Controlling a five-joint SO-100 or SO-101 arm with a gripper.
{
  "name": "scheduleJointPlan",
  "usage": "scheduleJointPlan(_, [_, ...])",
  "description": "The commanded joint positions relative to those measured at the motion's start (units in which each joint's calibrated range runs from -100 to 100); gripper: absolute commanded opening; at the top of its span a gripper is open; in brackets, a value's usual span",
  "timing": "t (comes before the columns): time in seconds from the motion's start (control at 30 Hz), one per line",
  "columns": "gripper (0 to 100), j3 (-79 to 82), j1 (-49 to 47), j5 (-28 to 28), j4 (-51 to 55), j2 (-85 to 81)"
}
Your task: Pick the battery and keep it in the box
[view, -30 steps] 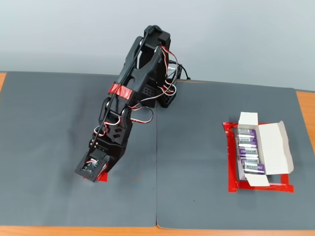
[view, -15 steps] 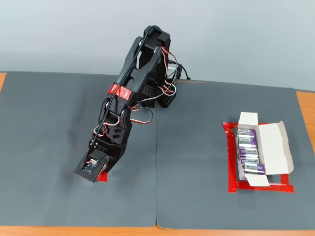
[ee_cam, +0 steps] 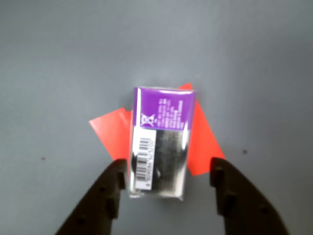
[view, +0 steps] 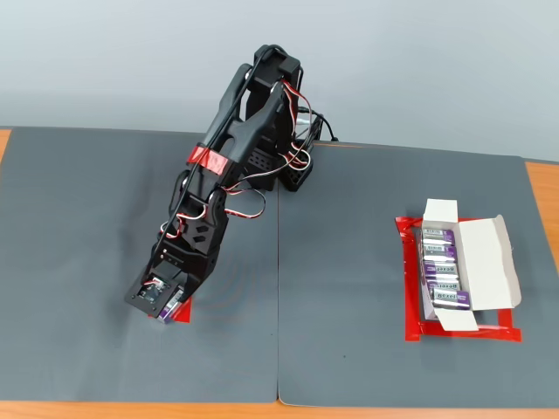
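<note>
The jaws of the gripper (ee_cam: 164, 178) stand part open, one on each side of the battery (ee_cam: 160, 142), apparently not yet clamping it. The battery lies on a red tape patch (ee_cam: 111, 133) on the grey surface (ee_cam: 58, 58), well apart from the box (view: 485, 262), which holds like cells (view: 442, 271).

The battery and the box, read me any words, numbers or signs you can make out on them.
No text can be quoted.
Battery: white print on the purple wrap, blurred.
Same battery: barcode with digits on the white band, too small.
Same battery: crossed-out bin sign, just recognisable.
Cells in the box: labels too small.
</note>
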Motion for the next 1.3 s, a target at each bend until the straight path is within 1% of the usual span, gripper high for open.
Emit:
scheduleJointPlan(0.0, [20,-3.0,0.2,0.0,-0.7,0.5])
scheduleJointPlan(0.97, [19,-6.8,0.2,0.1,0.1,5.3])
scheduleJointPlan(1.03, [16,-6.8,0.2,0.1,0.1,5.3])
scheduleJointPlan(1.2, [3,-6.8,0.2,0.1,0.1,5.3])
scheduleJointPlan(1.27, [2,-6.8,0.2,0.1,0.1,5.3])
